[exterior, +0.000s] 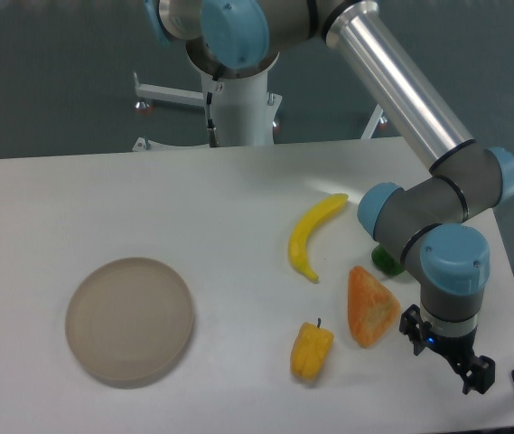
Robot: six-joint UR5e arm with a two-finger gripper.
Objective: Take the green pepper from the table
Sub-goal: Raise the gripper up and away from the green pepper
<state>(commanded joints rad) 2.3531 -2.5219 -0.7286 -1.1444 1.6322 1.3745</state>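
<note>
The green pepper [384, 260] lies on the table [238, 199] toward the right side, and only a small dark-green sliver of it shows; the rest is hidden behind the robot arm's wrist joints. Because so little is exposed, its long axis and the way it points cannot be determined. The gripper [451, 362] is raised near the front right edge of the table, in front of the pepper and apart from it, with its dark fingers angled down and to the right. Nothing is seen between the fingers, but whether they are spread or closed cannot be told from this view. An orange wedge [370, 306] lies just left of the gripper, between it and a yellow pepper [312, 351], whose stem points up. A yellow banana [313, 234] sits behind the wedge, curved, its long axis running from upper right to lower left. A round beige plate [129, 319] rests on the left half of the table, well apart from the other items.
</note>
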